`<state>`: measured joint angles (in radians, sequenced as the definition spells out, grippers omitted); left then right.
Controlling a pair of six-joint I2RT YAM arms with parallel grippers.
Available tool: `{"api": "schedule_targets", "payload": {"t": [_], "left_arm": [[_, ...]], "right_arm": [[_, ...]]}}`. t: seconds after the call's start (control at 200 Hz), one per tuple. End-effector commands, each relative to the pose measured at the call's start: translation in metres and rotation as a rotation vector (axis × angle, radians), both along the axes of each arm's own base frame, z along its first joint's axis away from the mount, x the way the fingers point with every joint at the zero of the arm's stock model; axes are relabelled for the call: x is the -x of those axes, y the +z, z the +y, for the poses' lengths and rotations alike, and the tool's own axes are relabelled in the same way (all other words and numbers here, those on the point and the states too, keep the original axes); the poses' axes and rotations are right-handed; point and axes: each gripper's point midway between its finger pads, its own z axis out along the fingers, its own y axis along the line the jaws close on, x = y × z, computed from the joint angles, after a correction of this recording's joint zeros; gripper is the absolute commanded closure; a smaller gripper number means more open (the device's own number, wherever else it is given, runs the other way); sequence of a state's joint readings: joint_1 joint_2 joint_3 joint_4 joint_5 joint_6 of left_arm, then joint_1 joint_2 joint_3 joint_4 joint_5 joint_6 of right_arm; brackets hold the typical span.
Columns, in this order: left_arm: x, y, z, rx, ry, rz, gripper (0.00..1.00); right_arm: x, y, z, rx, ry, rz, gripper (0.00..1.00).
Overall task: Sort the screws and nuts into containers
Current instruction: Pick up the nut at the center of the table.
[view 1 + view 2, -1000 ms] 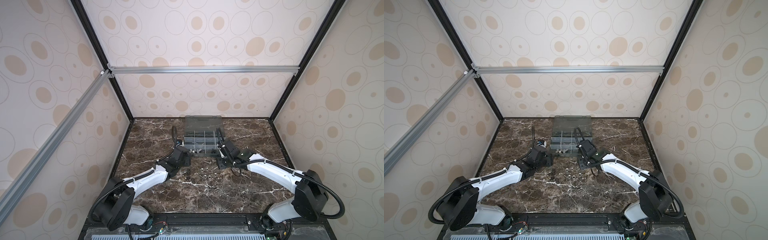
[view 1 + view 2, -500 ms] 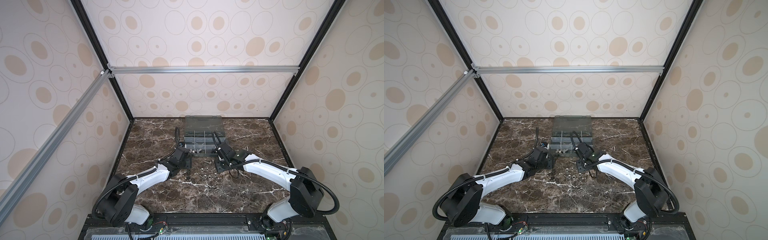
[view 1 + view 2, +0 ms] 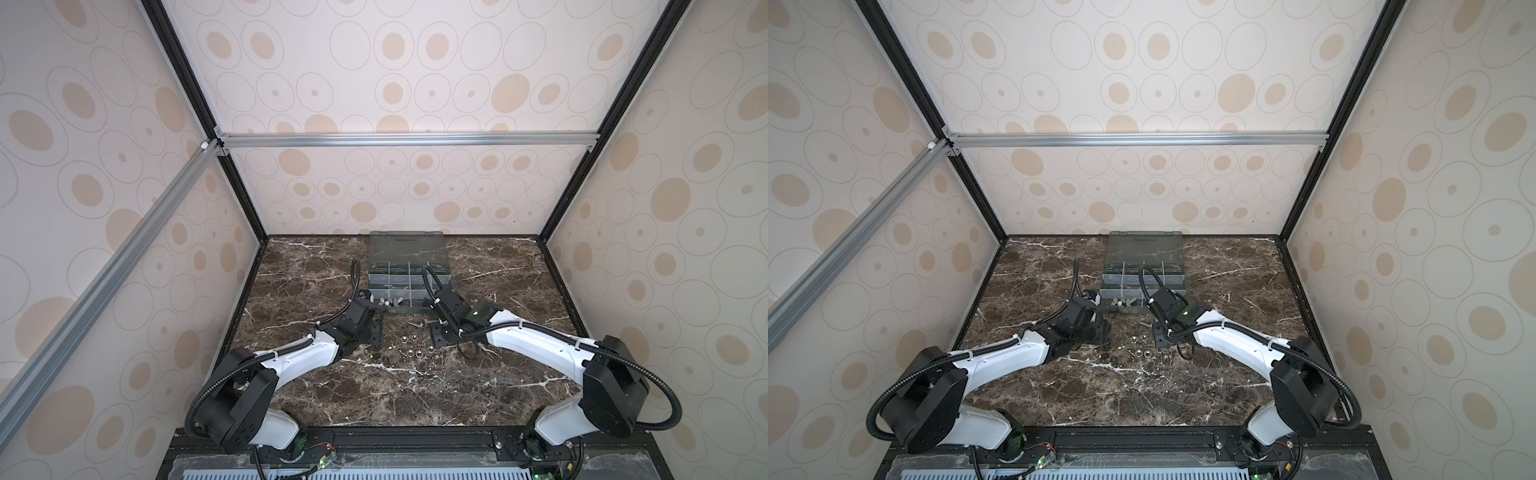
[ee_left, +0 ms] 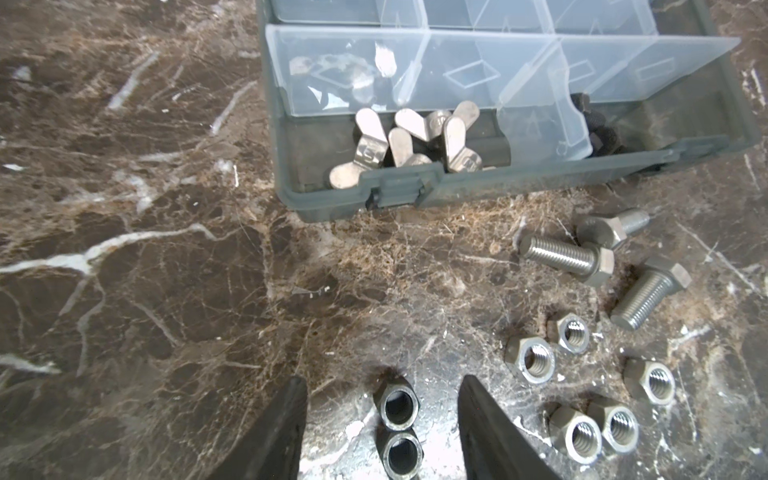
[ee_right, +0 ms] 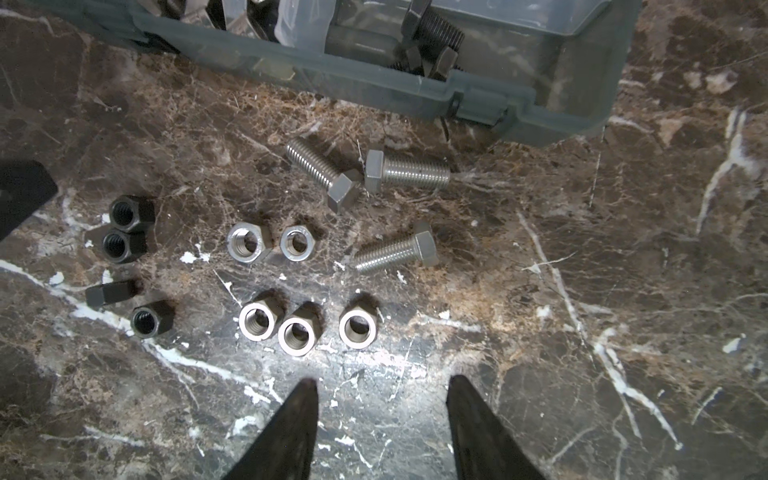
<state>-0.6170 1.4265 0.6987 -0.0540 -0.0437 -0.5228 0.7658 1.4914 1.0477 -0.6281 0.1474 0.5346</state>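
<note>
In the left wrist view my left gripper (image 4: 382, 380) is open low over the marble, with two black nuts (image 4: 397, 405) lying between its fingers, clear of both. Several silver nuts (image 4: 530, 359) and three silver screws (image 4: 565, 259) lie loose beside them. My right gripper (image 5: 382, 380) is open over bare marble, just short of the silver nuts (image 5: 297, 332) and screws (image 5: 395, 251). Further black nuts (image 5: 147, 320) lie to one side. The containers sit in the grey organiser box (image 3: 409, 270) (image 4: 540, 178) behind the pile. One holds black screws (image 5: 432, 37).
Silver wing nuts (image 4: 415, 141) fill the box's front corner compartment. The box's lid (image 3: 405, 245) lies open toward the back wall. Both arms (image 3: 1000, 357) (image 3: 1233, 336) reach in from the front rail. Patterned walls close off three sides.
Both grippers have drawn back from the box's front edge toward the loose pile. The left one has come down around the two black nuts, and its jaws have narrowed a little.
</note>
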Motion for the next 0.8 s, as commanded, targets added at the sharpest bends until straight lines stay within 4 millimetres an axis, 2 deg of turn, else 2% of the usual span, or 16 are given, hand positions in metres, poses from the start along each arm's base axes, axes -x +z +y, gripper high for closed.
{"api": "schedule_targets", "payload": {"t": [0.0,0.795], "left_arm": [[0.0,-0.003,-0.005,0.001,-0.027,0.005,0.43],[0.005,-0.028,-0.02,-0.119,-0.068,0.044,0.49]], "right_arm": [[0.009,0.004,-0.01,0.015,-0.026,-0.002,0.47],[0.032,0.008,-0.038,0.001,-0.07,-0.029,0.46]]}}
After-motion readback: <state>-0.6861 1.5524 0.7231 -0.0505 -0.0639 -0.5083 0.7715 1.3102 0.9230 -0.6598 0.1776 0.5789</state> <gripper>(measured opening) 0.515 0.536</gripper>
